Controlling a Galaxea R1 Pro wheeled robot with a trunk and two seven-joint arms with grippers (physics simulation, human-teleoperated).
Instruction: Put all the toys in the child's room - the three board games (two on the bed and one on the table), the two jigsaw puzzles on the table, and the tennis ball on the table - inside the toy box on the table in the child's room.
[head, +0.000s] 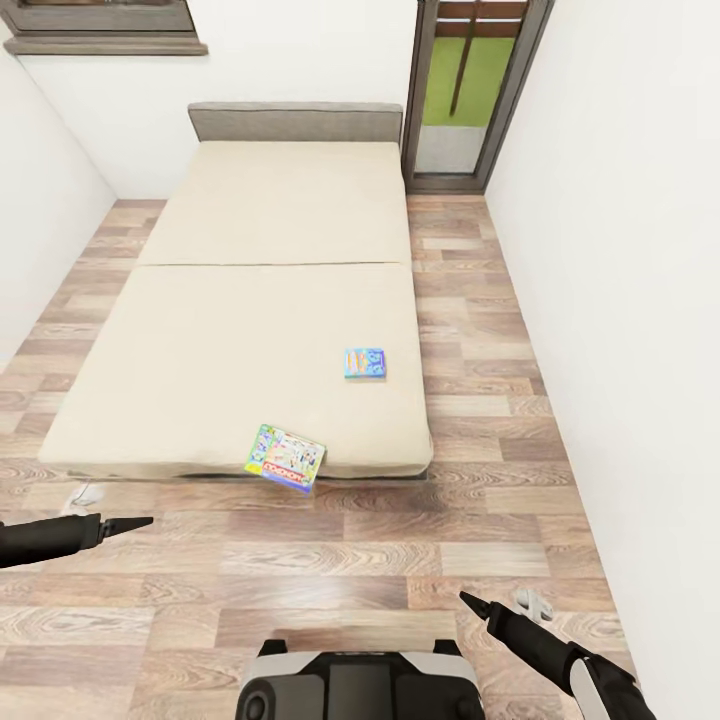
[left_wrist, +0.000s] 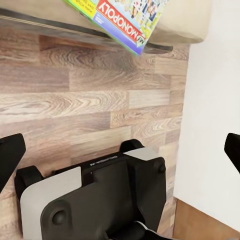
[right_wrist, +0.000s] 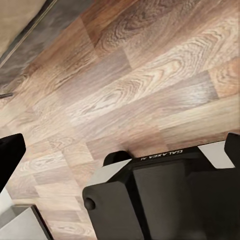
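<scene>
Brown wood-plank floor (right_wrist: 150, 85) runs diagonally. The robot's black and silver-grey base (right_wrist: 165, 200) sits on it. A beige mattress corner of the bed (right_wrist: 17, 20) shows. Two dark fingertips (right_wrist: 10, 157) stand wide apart.

"MY MONOPOLY" on board game box (left_wrist: 127, 20); "GALAXEA" on robot base (right_wrist: 175, 152).

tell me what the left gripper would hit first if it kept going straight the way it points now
Judging by the left wrist view, the left gripper points down past the bed's foot, so it would likely meet the wood floor there first; depth is unclear.
</scene>
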